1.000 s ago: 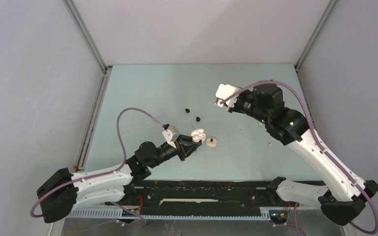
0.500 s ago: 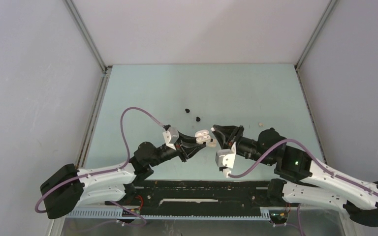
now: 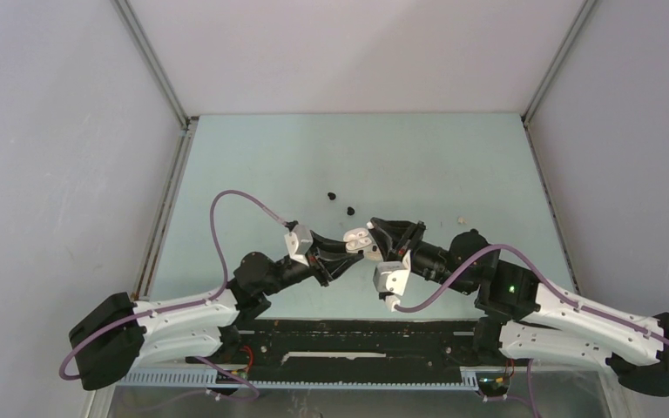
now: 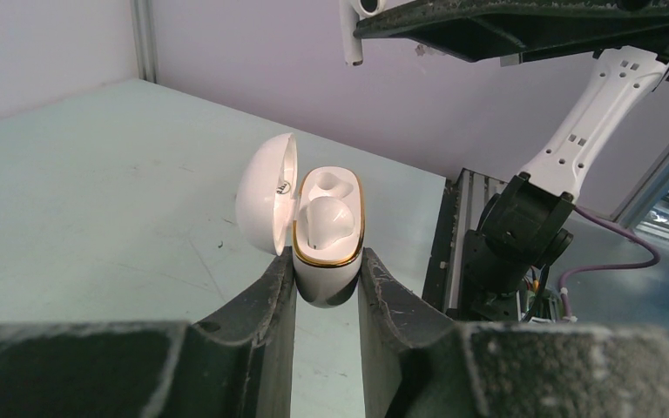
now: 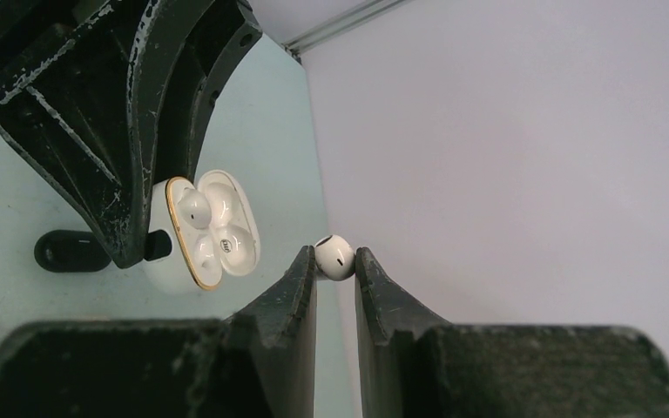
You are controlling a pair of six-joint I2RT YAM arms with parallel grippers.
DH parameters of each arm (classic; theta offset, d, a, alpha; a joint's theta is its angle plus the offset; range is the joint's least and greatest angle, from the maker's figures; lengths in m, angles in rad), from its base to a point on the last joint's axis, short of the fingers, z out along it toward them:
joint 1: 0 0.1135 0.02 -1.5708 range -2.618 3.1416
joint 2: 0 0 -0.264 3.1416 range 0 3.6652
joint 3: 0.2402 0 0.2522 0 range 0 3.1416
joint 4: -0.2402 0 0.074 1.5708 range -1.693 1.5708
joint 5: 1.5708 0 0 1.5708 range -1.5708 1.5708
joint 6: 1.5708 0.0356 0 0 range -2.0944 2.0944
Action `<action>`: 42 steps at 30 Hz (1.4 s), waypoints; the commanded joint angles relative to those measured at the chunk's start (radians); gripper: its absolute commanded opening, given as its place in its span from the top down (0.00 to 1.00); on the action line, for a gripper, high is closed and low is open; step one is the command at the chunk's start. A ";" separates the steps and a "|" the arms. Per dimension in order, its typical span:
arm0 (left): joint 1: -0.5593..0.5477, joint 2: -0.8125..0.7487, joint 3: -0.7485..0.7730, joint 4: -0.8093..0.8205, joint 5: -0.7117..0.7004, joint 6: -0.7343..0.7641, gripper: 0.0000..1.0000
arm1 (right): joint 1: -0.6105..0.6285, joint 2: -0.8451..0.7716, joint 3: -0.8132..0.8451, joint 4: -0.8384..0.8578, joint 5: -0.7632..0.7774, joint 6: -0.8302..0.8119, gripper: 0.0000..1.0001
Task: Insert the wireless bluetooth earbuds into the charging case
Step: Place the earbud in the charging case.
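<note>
My left gripper is shut on a white charging case with a gold rim and holds it above the table, lid open. In the left wrist view the case sits between my fingertips, lid swung left. One well seems to hold a white bud. My right gripper is shut on a white earbud, pinched at the fingertips, just right of the case. That bud's stem also shows at the top of the left wrist view. Two black earbuds lie on the table behind.
Another pale earbud lies on the table to the right, beyond the right arm. A second, pale case lies on the table below the case. The two grippers nearly touch at mid-table. Grey walls enclose the table on three sides.
My right arm swung down from the far right to mid-table, bringing the white earbud up beside the case. My left gripper lifted the open case slightly up and right.
</note>
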 commanded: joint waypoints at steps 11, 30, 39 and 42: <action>0.004 -0.037 -0.010 0.078 0.011 -0.027 1.00 | 0.039 0.006 -0.030 0.119 0.029 0.067 1.00; 0.003 -0.045 -0.031 0.111 0.012 -0.028 1.00 | 0.051 0.022 -0.030 0.108 0.075 0.235 1.00; 0.002 -0.045 -0.027 0.096 0.015 -0.019 1.00 | 0.055 0.054 -0.030 0.051 0.075 0.205 1.00; -0.002 -0.046 -0.025 0.093 0.015 -0.013 1.00 | 0.056 0.064 -0.030 0.045 0.081 0.198 1.00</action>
